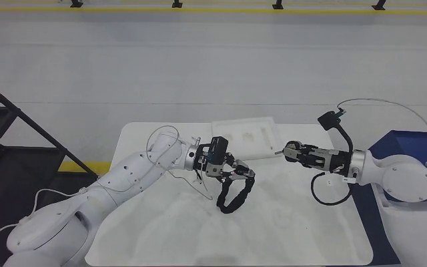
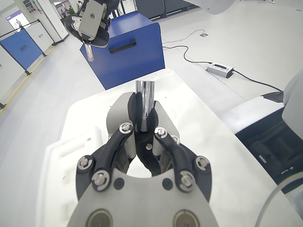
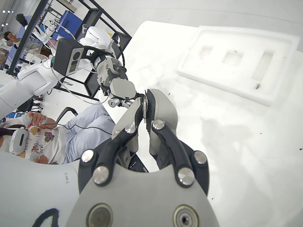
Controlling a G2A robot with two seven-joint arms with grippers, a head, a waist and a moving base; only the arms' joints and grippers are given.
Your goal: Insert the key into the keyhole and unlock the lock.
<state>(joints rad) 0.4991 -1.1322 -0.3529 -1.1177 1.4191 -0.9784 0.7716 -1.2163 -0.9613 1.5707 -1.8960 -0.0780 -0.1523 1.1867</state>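
L fingers [image 2: 166, 119] clamp 1 lock [image 2: 144, 96], R fingers [image 3: 165, 109] pinch 1 key [image 2: 89, 53], held apart.

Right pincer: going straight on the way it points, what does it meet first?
The right pincer, shut on the key, would probably meet the lock cylinder held in the left pincer first. The top view suggests a slight offset, so alignment is uncertain.

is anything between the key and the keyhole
Nothing visible does. The key in the right gripper and the lock in the left gripper are apart, with open air between them.
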